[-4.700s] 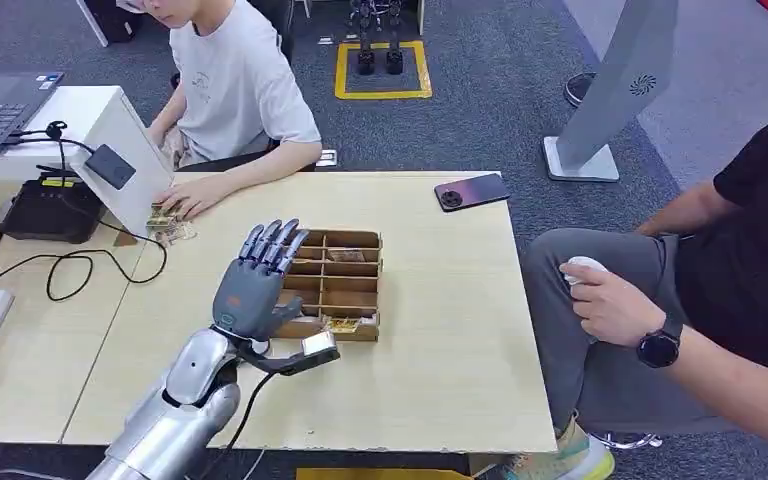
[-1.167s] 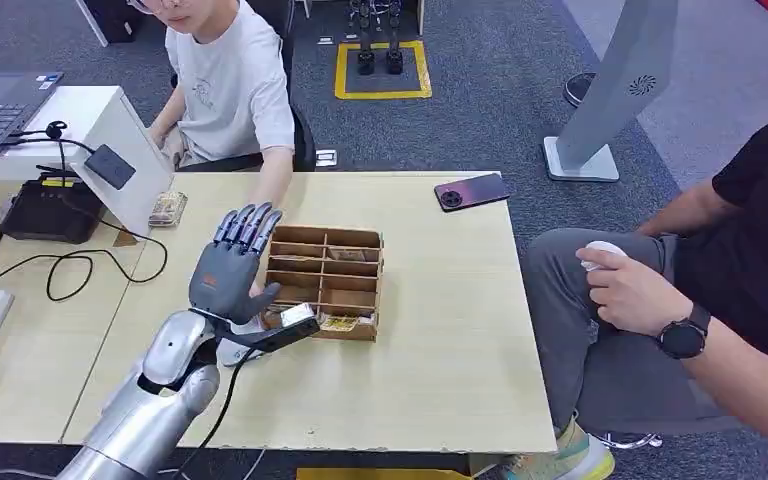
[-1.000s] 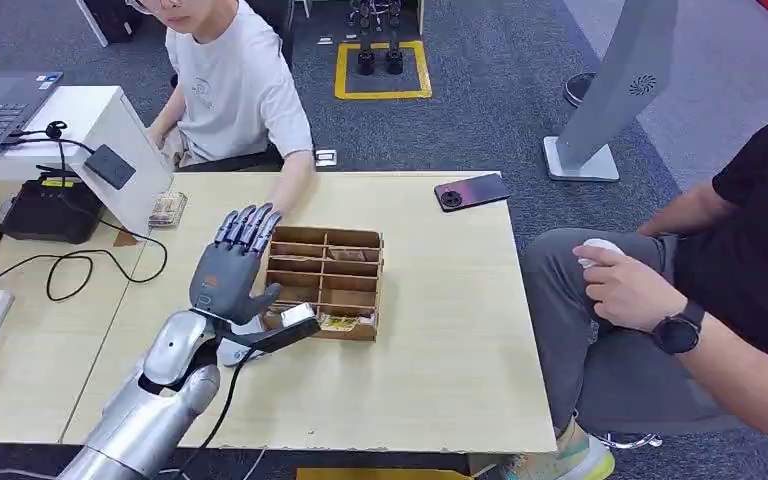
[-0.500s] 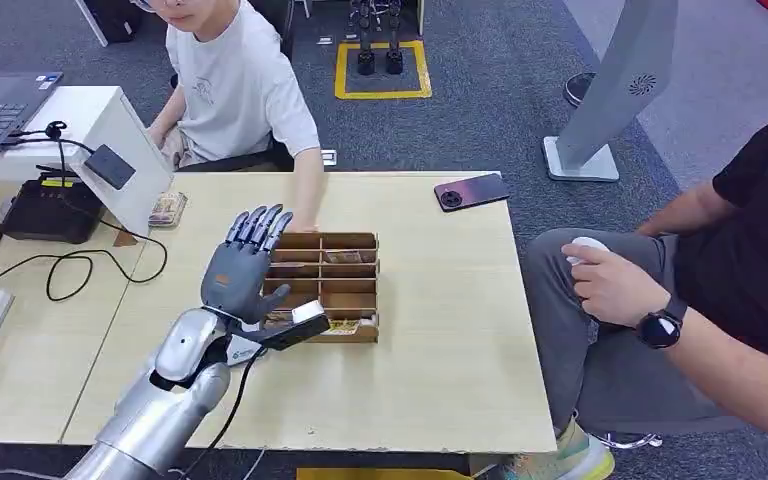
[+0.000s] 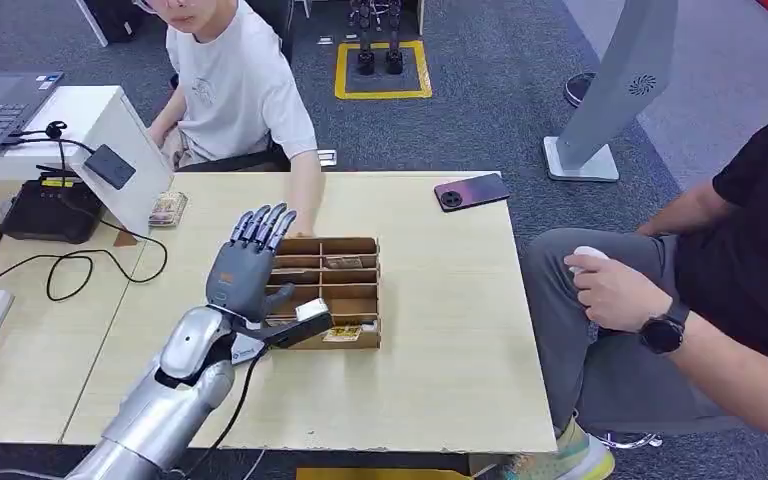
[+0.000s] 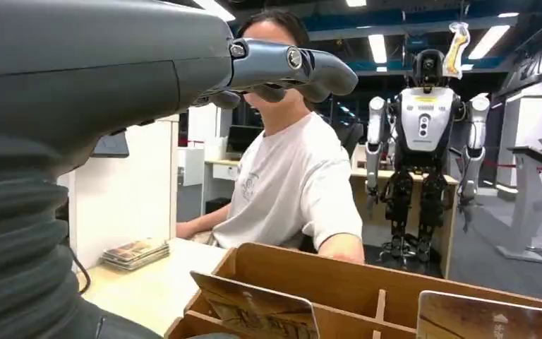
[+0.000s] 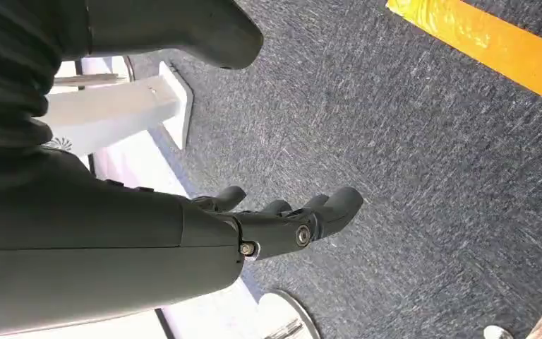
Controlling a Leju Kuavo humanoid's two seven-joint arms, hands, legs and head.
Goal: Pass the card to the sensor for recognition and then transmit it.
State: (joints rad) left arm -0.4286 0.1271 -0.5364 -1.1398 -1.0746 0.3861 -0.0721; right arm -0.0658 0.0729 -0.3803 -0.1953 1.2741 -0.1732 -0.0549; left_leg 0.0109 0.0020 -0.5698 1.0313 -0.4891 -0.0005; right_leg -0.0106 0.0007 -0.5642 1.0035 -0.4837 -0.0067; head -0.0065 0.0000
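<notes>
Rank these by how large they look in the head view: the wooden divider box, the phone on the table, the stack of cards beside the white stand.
1. Wooden divider box, clearly the largest.
2. Phone.
3. Stack of cards, slightly smaller than the phone; both lie farther from the camera than the box, so their order is less sure.

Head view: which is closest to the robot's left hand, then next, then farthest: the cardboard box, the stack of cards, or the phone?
From the left hand:
1. Cardboard box: right beside the hand, on its right.
2. Stack of cards: farther back on the left, by the white stand.
3. Phone: far back right, near the table's edge.
</notes>
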